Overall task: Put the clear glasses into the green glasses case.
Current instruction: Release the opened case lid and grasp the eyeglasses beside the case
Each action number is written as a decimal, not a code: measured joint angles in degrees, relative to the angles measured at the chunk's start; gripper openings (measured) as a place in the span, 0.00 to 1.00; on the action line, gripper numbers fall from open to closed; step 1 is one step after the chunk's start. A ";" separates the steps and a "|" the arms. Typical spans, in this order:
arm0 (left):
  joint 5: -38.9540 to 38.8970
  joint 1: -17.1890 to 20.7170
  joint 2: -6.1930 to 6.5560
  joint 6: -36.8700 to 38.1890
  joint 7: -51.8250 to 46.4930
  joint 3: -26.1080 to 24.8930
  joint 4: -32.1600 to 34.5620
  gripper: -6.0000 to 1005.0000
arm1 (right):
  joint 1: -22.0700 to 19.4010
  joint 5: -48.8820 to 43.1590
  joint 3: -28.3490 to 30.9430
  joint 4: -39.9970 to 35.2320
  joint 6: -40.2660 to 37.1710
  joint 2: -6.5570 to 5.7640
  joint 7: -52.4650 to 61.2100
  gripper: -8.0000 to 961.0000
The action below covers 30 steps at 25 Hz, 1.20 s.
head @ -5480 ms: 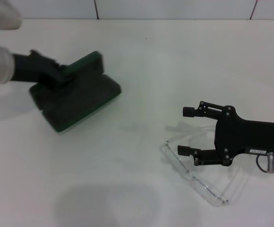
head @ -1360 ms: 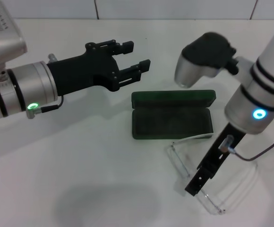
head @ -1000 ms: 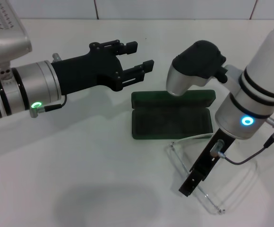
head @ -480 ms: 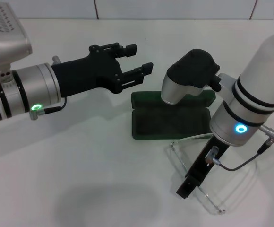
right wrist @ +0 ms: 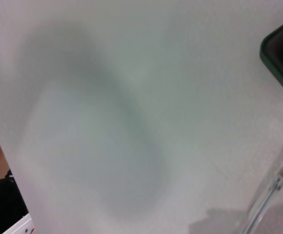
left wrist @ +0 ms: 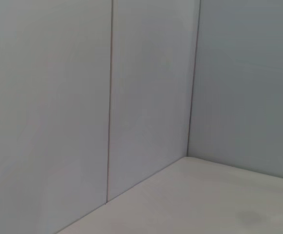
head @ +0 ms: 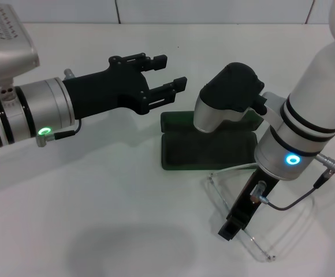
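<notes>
Clear glasses (head: 254, 236): lying on the white table (head: 98, 219), nearest the robot, just in front of the case. Right gripper (head: 228, 229): lowered onto the glasses; finger state cannot be told. Green glasses case (head: 205, 151): open, lining up, mid-table. Left gripper (head: 166, 75): raised beyond the case, fingers apart, empty.

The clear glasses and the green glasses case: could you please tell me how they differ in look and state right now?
The clear glasses are colourless and see-through; the green glasses case is opaque dark green with a dark lining. The case lies open and empty, while the glasses lie outside it, nearer the robot, under the right arm. The glasses are a thin frame; the case is a solid shell. Both rest on the white table.
</notes>
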 joint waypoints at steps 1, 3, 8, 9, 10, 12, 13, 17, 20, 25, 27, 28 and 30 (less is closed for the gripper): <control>0.00 0.00 0.02 0.00 0.00 -0.06 0.00 0.60 | 0.03 -0.03 0.00 -0.09 0.00 0.00 0.00 0.54; 0.00 0.00 0.07 0.00 0.00 -0.19 0.00 0.60 | 0.02 -0.10 0.01 -0.48 -0.08 0.00 0.01 0.50; 0.02 0.00 0.10 -0.03 0.03 -0.28 0.01 0.60 | 0.05 -0.17 0.22 -0.81 -0.58 0.00 0.02 0.44; 0.03 0.00 0.10 -0.06 0.04 -0.28 0.00 0.60 | 0.06 -0.17 0.34 -0.82 -0.77 0.00 0.00 0.43; 0.03 0.00 0.11 -0.11 0.07 -0.28 0.01 0.60 | 0.09 -0.17 0.51 -0.82 -1.04 -0.03 -0.08 0.42; 0.04 0.00 0.11 -0.13 0.07 -0.30 0.01 0.60 | 0.15 -0.13 0.94 -0.82 -1.70 -0.10 -0.33 0.40; 0.05 0.00 0.11 -0.12 0.08 -0.33 0.06 0.60 | 0.22 -0.08 1.42 -0.82 -2.16 -0.15 -0.55 0.39; 0.08 0.00 0.18 -0.04 0.08 -0.37 0.36 0.60 | 0.20 -0.19 3.05 -0.83 -2.96 -0.26 -1.48 0.33; 0.09 0.00 0.19 -0.02 0.09 -0.37 0.44 0.60 | -0.13 -0.22 4.55 -0.83 -3.66 -0.33 -2.44 0.27; -0.23 0.00 0.16 0.00 -0.09 -0.38 0.45 0.60 | -1.74 -0.13 10.25 -0.81 -5.78 -0.40 -6.07 0.20; -0.36 0.01 0.15 0.01 -0.62 -0.47 0.45 0.60 | -2.91 0.25 13.61 -0.82 -6.93 -0.42 -8.62 0.20; -0.39 0.02 0.14 0.01 -0.78 -0.50 0.45 0.60 | -3.69 0.68 15.63 -0.98 -7.63 -0.38 -10.27 0.19; -0.52 0.26 0.09 0.17 -1.38 -1.01 0.52 0.60 | -5.23 1.79 19.37 -1.31 -8.99 -0.38 -13.36 0.19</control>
